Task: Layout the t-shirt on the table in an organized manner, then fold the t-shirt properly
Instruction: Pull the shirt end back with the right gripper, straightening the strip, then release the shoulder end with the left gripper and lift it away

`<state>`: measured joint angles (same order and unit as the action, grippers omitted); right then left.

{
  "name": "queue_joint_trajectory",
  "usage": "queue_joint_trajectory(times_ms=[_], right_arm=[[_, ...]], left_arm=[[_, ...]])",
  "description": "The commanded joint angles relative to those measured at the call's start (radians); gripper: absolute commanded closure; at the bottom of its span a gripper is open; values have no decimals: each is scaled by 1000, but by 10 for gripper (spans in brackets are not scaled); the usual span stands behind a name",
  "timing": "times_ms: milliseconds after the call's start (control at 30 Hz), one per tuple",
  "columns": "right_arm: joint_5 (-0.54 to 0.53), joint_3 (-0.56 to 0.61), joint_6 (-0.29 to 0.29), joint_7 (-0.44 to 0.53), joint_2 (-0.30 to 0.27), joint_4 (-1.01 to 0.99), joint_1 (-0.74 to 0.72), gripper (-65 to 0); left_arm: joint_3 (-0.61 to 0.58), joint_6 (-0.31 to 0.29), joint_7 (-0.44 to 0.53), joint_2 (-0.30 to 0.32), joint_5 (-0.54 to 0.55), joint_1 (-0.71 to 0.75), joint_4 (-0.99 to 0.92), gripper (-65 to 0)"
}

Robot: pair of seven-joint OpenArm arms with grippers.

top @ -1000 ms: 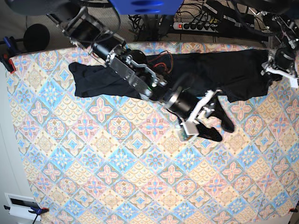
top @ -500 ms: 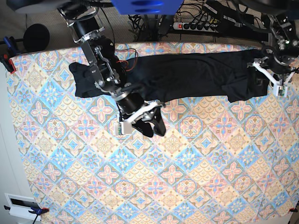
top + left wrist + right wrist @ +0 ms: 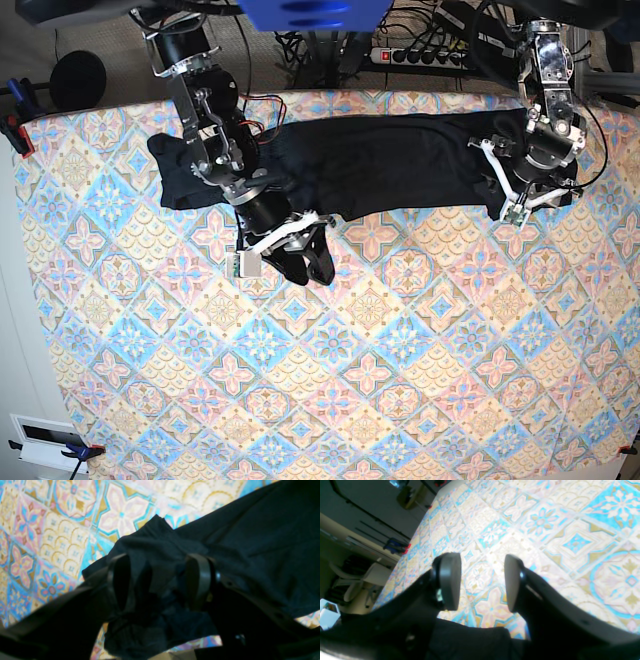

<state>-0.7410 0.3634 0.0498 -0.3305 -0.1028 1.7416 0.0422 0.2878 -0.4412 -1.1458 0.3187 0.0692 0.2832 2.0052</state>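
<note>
The black t-shirt lies stretched in a long band along the far side of the table. My left gripper hovers over the garment's right end. In the left wrist view its fingers stand apart, and bunched t-shirt fabric lies under the left gripper. My right gripper hovers over bare patterned cloth just in front of the shirt's left half. In the right wrist view the right gripper is open and empty above the table.
A power strip and cables lie beyond the back edge. A round black object sits off the table's far left corner, near red clamps. A white box stands at the lower left.
My right arm swung from the table's right-centre to the left, in front of the shirt. My left arm came in from the right edge and moved over the shirt's right end.
</note>
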Motion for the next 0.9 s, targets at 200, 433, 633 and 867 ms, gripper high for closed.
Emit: queue_joint_trajectory(times_ms=[200, 433, 633, 867], right_arm=[[-9, -4, -15, 24, 5, 21, -15, -262], [-9, -4, -15, 24, 5, 21, -15, -262], [-9, -4, -15, 24, 5, 21, -15, -262], [-9, -4, -15, 24, 5, 21, -15, -262]], left_arm=[[9, 5, 11, 12, 2, -6, -8, -230], [6, 5, 11, 12, 5, -5, -10, -230], [4, 5, 8, 12, 7, -2, -10, -270], [3, 2, 8, 13, 10, 0, -74, -313]])
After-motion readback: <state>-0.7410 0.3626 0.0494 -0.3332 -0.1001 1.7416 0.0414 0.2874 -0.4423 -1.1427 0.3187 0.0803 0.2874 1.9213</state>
